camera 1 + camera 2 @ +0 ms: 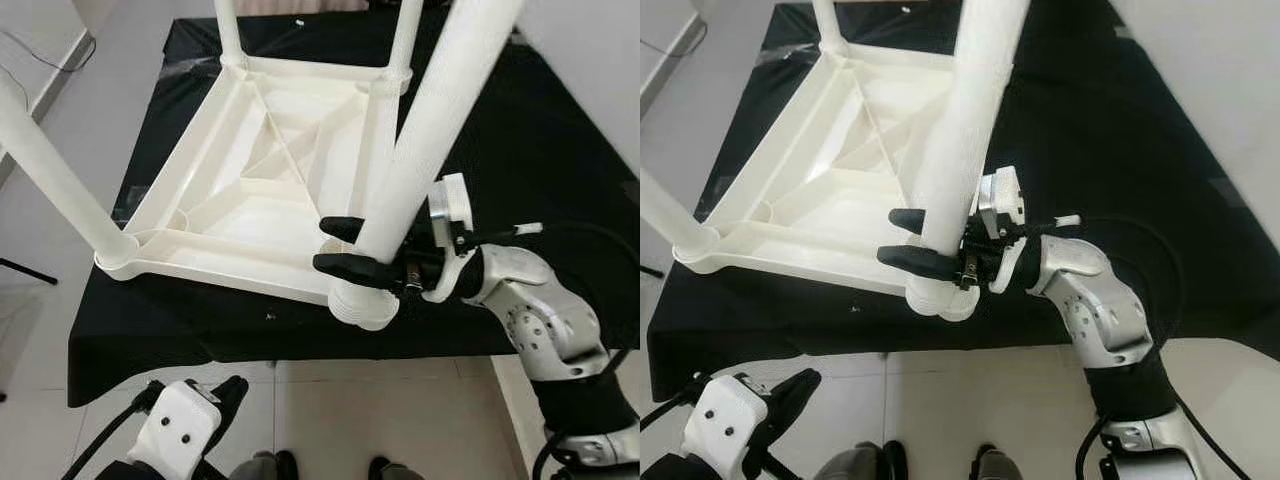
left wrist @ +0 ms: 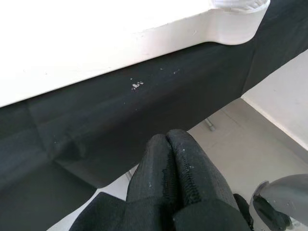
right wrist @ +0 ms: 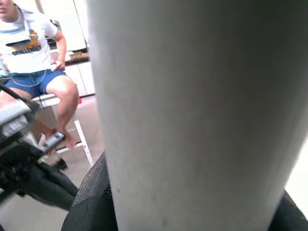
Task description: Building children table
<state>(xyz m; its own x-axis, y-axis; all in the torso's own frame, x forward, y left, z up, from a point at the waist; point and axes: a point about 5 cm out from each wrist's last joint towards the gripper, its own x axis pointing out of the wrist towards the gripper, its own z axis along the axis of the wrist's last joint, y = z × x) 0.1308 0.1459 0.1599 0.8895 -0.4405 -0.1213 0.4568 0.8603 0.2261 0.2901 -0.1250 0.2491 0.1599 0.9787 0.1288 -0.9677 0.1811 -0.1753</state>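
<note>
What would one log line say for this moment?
step: fitting leg | right gripper: shut on table leg at near corner socket | left gripper: shut, idle below black cloth | tabletop: upside down

Bare black desk [image 1: 540, 150] at frame right gives open passage; four upright white table legs [image 1: 440, 120] fence the upturned tabletop [image 1: 260, 190].

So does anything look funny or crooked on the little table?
Yes: the white leg held by the right gripper is not yet seated in its corner socket, while the other legs stand seated. The tabletop lies upside down on the black cloth.
</note>
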